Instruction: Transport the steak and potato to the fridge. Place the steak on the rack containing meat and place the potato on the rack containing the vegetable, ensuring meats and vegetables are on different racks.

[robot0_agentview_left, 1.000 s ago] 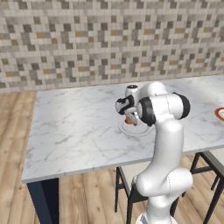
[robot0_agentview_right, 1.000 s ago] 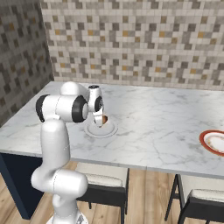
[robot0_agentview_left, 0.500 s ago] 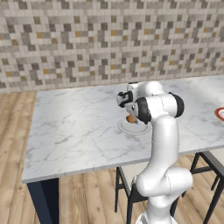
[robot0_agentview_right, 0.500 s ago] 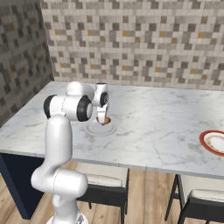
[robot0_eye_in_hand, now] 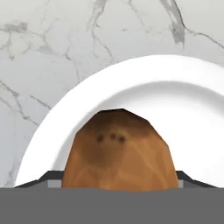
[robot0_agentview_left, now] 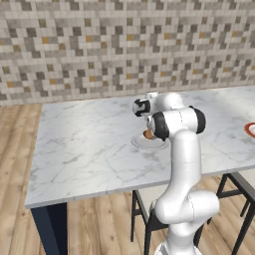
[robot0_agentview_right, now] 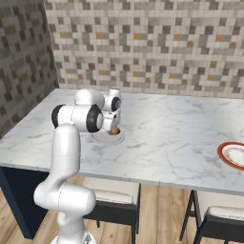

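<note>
Marble counter (robot0_agentview_left: 84, 149), two plates, maybe stools.

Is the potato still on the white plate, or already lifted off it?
Cannot tell for sure. The potato sits between the fingers over the white plate; its underside is hidden, so contact is unclear.

On the counter (robot0_agentview_right: 181, 138) there are two plates: one white plate (robot0_agentview_right: 101, 138) near the middle, toward the front edge, and one red-rimmed plate (robot0_agentview_right: 233, 155) near the right front corner. One potato (robot0_eye_in_hand: 120, 151) is between the fingers over the white plate. Two stools (robot0_agentview_right: 112, 202) stand under the front edge.
</note>
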